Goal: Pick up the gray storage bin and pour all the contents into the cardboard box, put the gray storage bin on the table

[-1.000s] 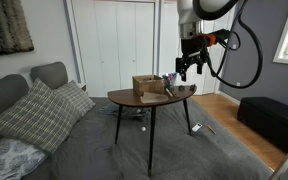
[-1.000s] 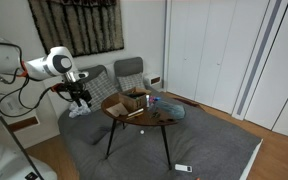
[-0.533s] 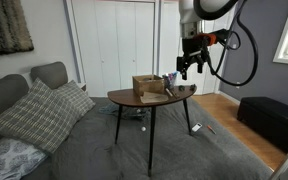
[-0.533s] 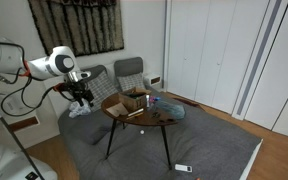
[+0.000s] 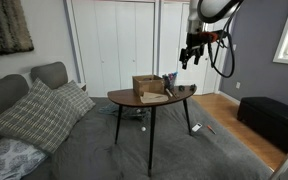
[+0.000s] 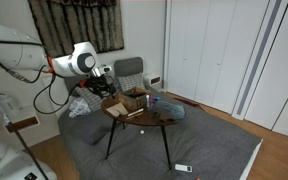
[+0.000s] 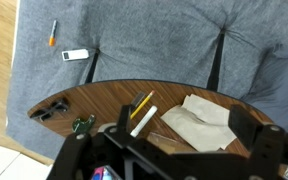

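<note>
Gray storage bin [image 5: 171, 81] sits on the table [image 5: 134, 98], right beside the cardboard box [image 5: 149, 87] on the arm's side. It's small & dark from here, w/ something bluish poking out of it; can't make out more. Box top is open. Both stand on the rounded wooden top, thin dark legs splayed underneath.

Gripper [image 5: 191, 58] hangs in the air above that end of the table, well clear of the bin, touching nothing and carrying nothing. Fingers point down, spread wide open, though small in both exterior views and only dark hardware along the bottom of the wrist view.

Wrist view looks down on the tabletop: yellow pencil [image 7: 141, 103] next to a white pen [image 7: 144, 122], pale folded cloth [image 7: 199, 120] beside them, black sunglasses [image 7: 47, 110] near the rim. Down on the gray cover below, a small white device [image 7: 76, 55] & an orange pen [image 7: 53, 33].

Sofa [image 5: 9, 95] w/ a plaid pillow [image 5: 46, 115] to one side, black upholstered block [image 5: 269, 115] to the other
</note>
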Controlling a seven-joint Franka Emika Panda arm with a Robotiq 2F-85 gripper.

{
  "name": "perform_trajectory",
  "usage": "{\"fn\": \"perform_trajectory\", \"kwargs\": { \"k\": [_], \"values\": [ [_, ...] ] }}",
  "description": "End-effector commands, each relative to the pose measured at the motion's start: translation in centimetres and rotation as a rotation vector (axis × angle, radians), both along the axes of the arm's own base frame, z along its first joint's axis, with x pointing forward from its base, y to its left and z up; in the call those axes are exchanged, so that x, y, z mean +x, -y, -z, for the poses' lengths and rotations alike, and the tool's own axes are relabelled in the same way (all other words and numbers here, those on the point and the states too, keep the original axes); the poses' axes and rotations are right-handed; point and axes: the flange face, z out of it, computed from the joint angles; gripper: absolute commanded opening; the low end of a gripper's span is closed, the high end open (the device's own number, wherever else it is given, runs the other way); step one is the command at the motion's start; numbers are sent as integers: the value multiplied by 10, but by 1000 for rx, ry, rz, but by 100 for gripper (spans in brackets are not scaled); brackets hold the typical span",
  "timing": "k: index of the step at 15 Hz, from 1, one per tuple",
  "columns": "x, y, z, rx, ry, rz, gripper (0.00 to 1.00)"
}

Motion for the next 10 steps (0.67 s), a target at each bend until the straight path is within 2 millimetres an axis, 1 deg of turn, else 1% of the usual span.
{"fn": "perform_trajectory", "kwargs": {
  "k": [1,2,5,8,10],
  "values": [
    [41,30,-6,22,31,-59,100],
    [50,36,-7,30,42,-71,100],
    [81,56,-2,42,74,-98,100],
    [107,70,9,60,88,-120,100],
    [123,80,20,80,88,-134,100]
  ]
}}
